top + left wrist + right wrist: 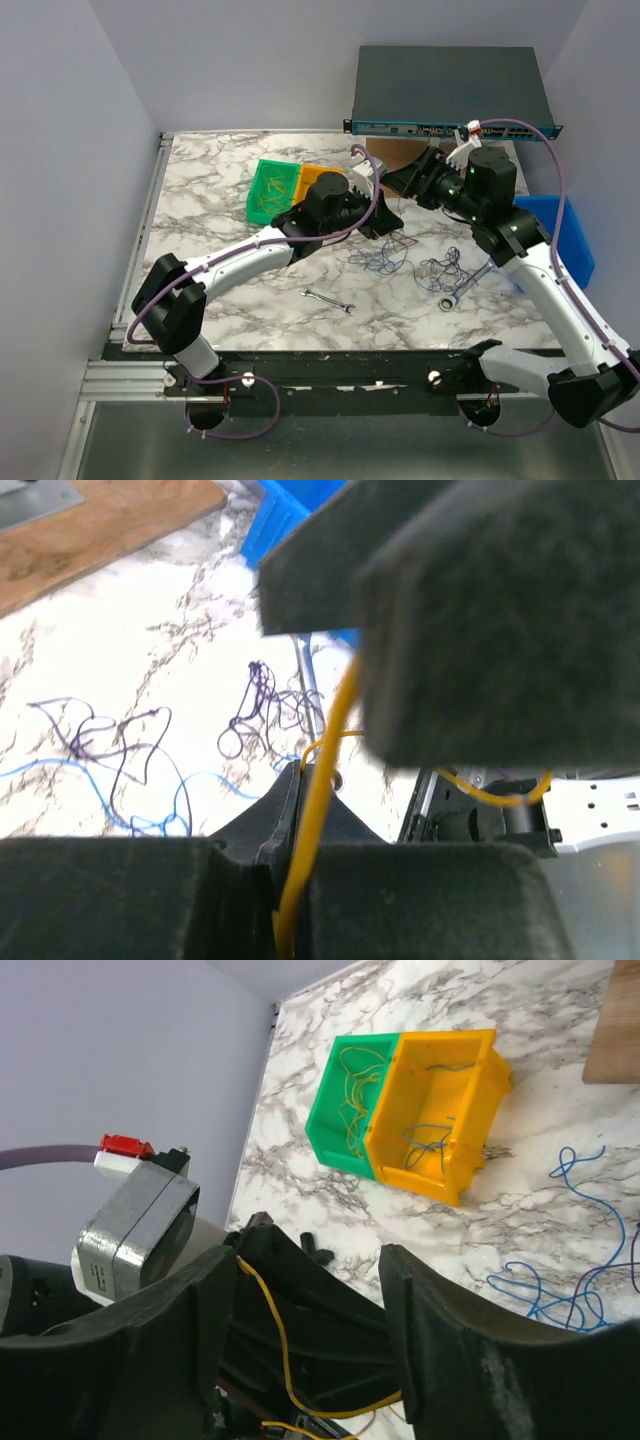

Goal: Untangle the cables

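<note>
Left hand [290, 810] is grasping the lifted yellow cable [325, 750], right hand [310, 1260] is hanging released, and blue and purple cables [385, 258] are lying unsorted, tangled, on the worktop [230, 290].

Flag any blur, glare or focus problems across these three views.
Top external: evenly lit and sharp, with only soft shadows on the table, though the cables are barely resolved. Left wrist: left gripper's fingers and the yellow cable are close and blurred; the marble beyond is bright but readable. Right wrist: right gripper's fingers slightly soft, green bin and yellow bin crisp.
</note>
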`<state>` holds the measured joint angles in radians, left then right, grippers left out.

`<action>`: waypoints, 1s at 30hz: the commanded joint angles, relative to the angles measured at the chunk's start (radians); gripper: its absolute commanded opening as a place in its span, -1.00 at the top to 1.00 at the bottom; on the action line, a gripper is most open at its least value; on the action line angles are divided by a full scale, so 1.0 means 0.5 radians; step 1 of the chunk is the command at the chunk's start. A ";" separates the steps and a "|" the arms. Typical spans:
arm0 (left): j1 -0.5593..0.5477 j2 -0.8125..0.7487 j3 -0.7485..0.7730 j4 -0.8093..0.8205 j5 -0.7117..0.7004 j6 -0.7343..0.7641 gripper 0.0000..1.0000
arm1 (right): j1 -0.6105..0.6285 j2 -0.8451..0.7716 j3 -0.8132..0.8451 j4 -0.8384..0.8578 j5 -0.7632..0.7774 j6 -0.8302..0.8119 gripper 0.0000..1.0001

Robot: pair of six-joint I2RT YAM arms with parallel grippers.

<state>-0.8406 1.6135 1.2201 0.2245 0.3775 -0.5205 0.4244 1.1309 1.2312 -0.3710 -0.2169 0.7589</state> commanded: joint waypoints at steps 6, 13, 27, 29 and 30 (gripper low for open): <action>0.334 -0.297 -0.174 -0.637 0.076 -0.043 1.00 | 0.013 -0.149 -0.136 -0.116 0.474 -0.212 -0.54; 0.618 -0.270 0.065 -1.371 -0.502 0.221 1.00 | 0.012 -0.251 -0.294 -0.013 0.616 -0.291 -0.56; 0.976 0.172 0.439 -1.061 -1.457 0.373 1.00 | 0.013 -0.183 -0.348 0.161 0.548 -0.436 -0.55; 0.989 0.241 0.436 -0.921 -1.476 0.385 1.00 | 0.012 -0.186 -0.360 0.174 0.550 -0.444 -0.55; 0.988 0.285 0.430 -0.847 -1.490 0.385 1.00 | 0.011 -0.185 -0.369 0.181 0.554 -0.445 -0.55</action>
<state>-0.3569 1.6897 1.4166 -0.3302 -0.2592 -0.3588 0.4259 1.0359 1.0714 -0.3248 0.0422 0.5674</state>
